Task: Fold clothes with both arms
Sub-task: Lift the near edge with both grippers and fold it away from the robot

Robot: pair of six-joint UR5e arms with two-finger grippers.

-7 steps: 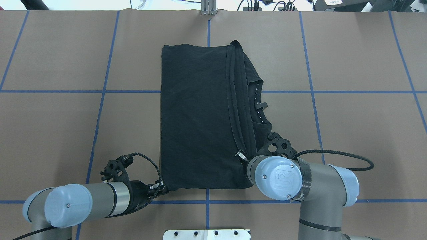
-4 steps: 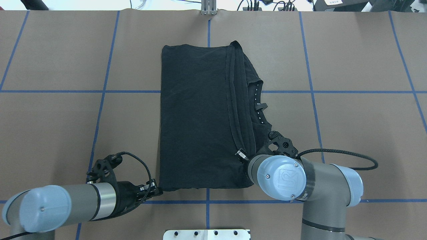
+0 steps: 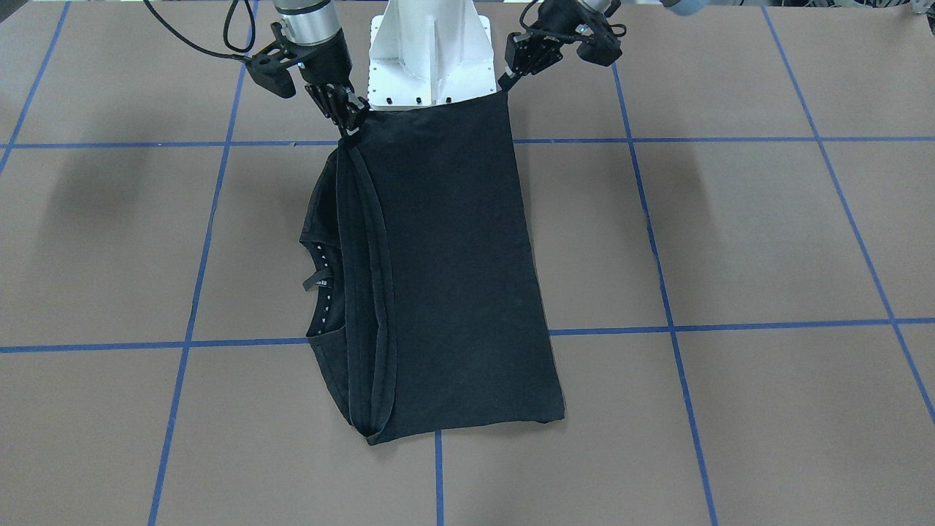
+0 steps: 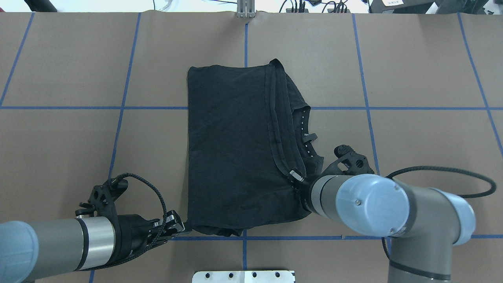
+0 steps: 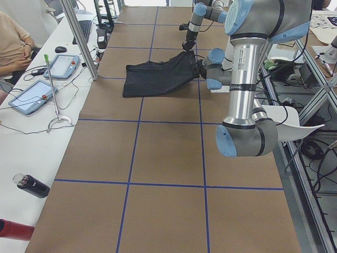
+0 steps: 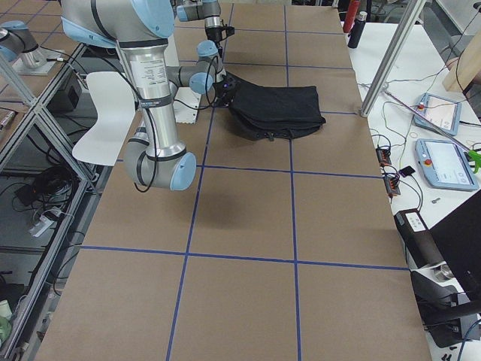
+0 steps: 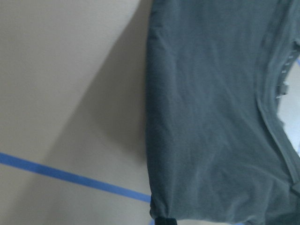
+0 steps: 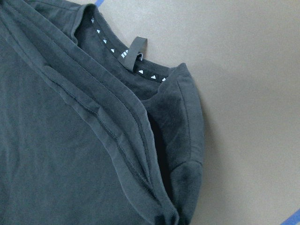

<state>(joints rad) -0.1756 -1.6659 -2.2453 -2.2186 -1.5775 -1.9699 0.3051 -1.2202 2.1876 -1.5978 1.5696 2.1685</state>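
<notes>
Moved since earlier: both arms have risen higher above the table. The left hand (image 4: 180, 226) has risen more than the right hand (image 4: 297, 177). The black T-shirt (image 4: 232, 149) has had its far edge drawn nearer, and its near edge is now raised between the hands.
Front-facing view only: the near edge is lifted off the table (image 3: 730, 234) and stretched between the 2 hands. It hides the foot of the white pedestal (image 3: 427, 51).
Overhead view only: the cloth's long outline, wider at the near end.
Right wrist view only: stacked hems run diagonally, beside the collar (image 8: 117, 56) with white marks and a loop tag (image 8: 137, 47).
Left wrist view only: a plain cloth corner above a blue line.
Left hand: fingers pinched together on the T-shirt's near corner, at the lower left of the cloth in the overhead view.
Right hand: closed tight on the layered hems at the near corner on the collar side.
T-shirt: mid-table, folded into a long rectangle. Its far part lies flat, and the collar peeks out at the right in the overhead view.
In the way: the right arm (image 4: 369, 204) covers the cloth's near right corner from overhead.
Around: blue tape lines (image 4: 118, 107) grid the table. In the left side view, 2 tablets (image 5: 31, 97) lie on a white side table (image 5: 21, 142), with a seated person (image 5: 13, 42) at the upper left.
</notes>
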